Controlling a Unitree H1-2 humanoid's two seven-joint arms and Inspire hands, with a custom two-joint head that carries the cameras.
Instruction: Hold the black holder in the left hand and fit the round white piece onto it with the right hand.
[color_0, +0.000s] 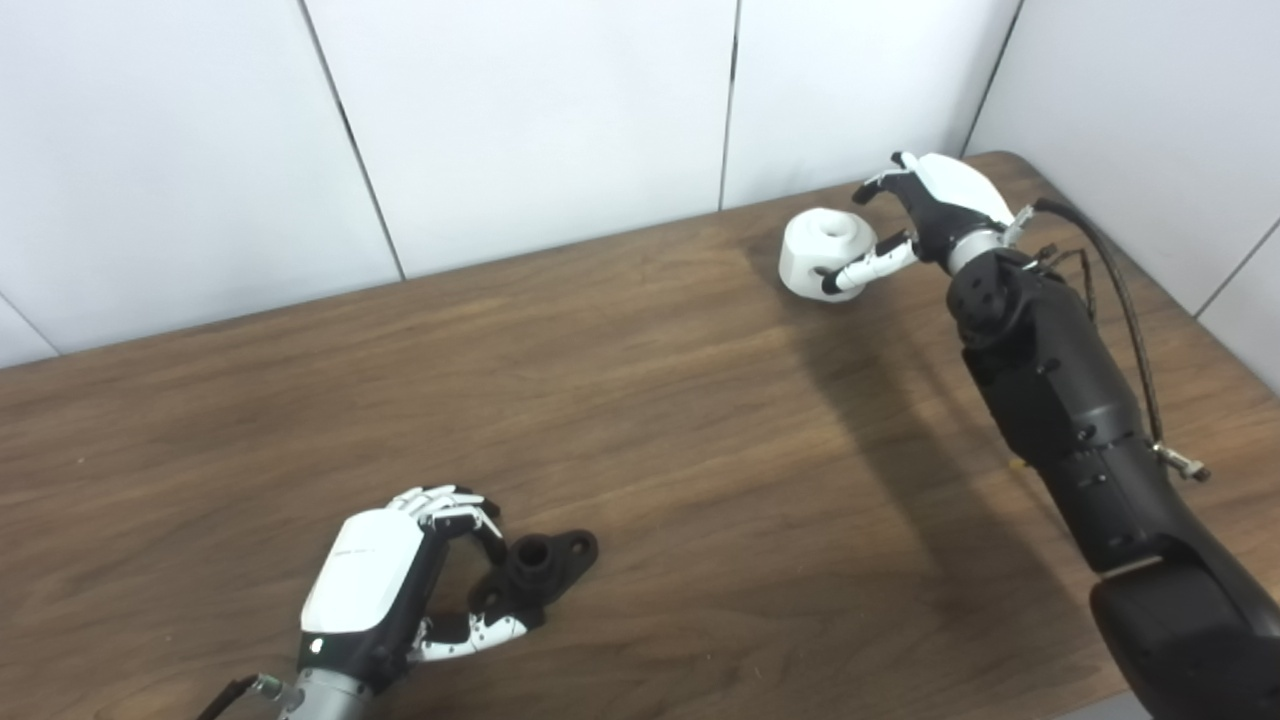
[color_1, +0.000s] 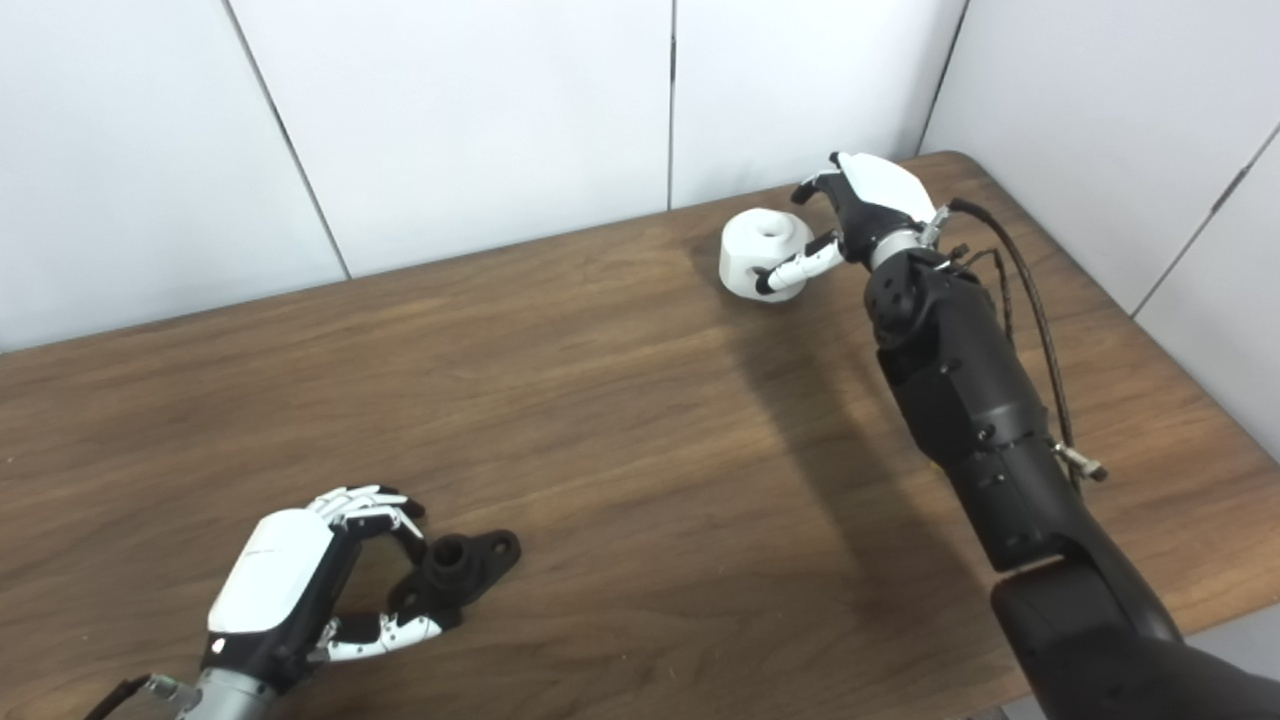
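The black holder (color_0: 540, 570), a short tube with a lug on each side, lies on the wooden table (color_0: 650, 420) at the near left. My left hand (color_0: 400, 580) is curled over its near end, with the fingers (color_0: 455, 508) arched on top and the thumb pressed against the near lug. The round white piece (color_0: 825, 250), with a hole in its top, stands at the far right. My right hand (color_0: 925, 215) cups it from the right. Its thumb lies across the piece's front, and its fingers (color_0: 880, 185) arch just behind with a small gap showing.
White wall panels (color_0: 520, 120) run along the table's far edge and its right side. The right forearm (color_0: 1060, 400), with a loose cable along it, stretches over the right part of the table. Its shadow falls across the wood beside it.
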